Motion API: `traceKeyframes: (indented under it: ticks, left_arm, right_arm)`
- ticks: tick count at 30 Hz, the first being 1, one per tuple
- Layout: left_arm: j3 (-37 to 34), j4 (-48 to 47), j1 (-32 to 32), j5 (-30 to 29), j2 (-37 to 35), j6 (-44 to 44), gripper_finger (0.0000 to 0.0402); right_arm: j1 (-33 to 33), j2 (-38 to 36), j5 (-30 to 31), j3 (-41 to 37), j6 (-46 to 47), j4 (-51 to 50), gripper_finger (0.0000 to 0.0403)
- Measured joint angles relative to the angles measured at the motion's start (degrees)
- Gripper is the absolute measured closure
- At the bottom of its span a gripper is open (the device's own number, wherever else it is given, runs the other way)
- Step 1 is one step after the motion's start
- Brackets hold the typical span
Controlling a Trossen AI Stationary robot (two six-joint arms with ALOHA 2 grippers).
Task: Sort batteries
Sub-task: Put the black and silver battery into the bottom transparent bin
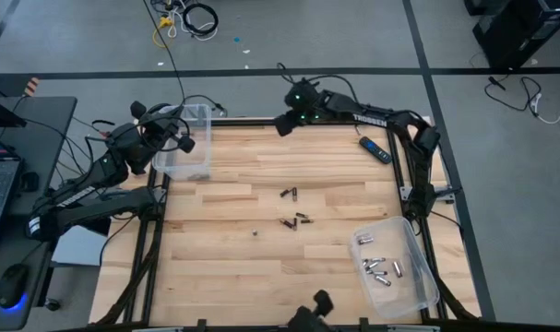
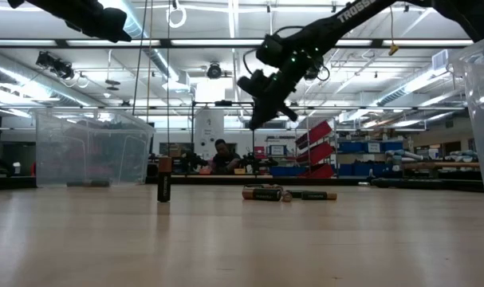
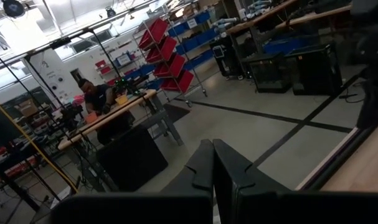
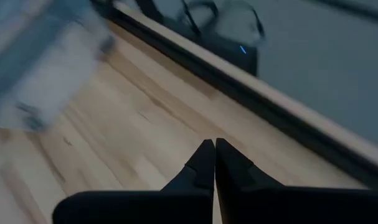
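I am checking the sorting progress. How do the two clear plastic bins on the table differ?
The bin by the left arm stands at the table's far left corner, while the bin near the right arm's side lies at the near right corner. The right bin holds several silvery batteries; in the left bin only a few dark ones show, along its wall. Both are clear and rectangular.

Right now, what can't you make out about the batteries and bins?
- Left bin: contents hidden by the left claw in the high view, hazy in the low.
- Loose batteries: print too small to read.
- Right bin: cut off in the low view.
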Motion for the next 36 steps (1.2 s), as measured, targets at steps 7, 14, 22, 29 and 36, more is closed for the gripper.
traceKeyframes:
  ticks: [7, 14, 22, 29, 36]
  left_arm:
    - [0.0, 0.1, 0.0, 0.0, 0.0, 0.9, 0.0402]
    - [0.0, 0.2, 0.0, 0.0, 0.0, 1.5, 0.0402]
    - [0.0, 0.0, 0.0, 0.0, 0.0, 1.1, 0.0402]
    - [0.0, 0.1, 0.0, 0.0, 0.0, 1.1, 0.0402]
    - [0.0, 0.0, 0.0, 0.0, 0.0, 1.0, 0.0402]
  right_arm:
    - [1.7, 0.0, 0.8, 0.0, -3.3, 6.7, 0.0401]
    - [3.4, 0.3, 1.0, 0.0, -0.1, 13.0, 0.0402]
    - [2.7, -1.5, -2.8, 1.7, -10.7, 14.0, 0.0402]
    - [-1.6, -3.7, 26.6, 23.7, -9.0, -39.4, 0.0403]
    - [-14.8, -3.5, 19.2, 28.5, -6.7, -62.0, 0.0403]
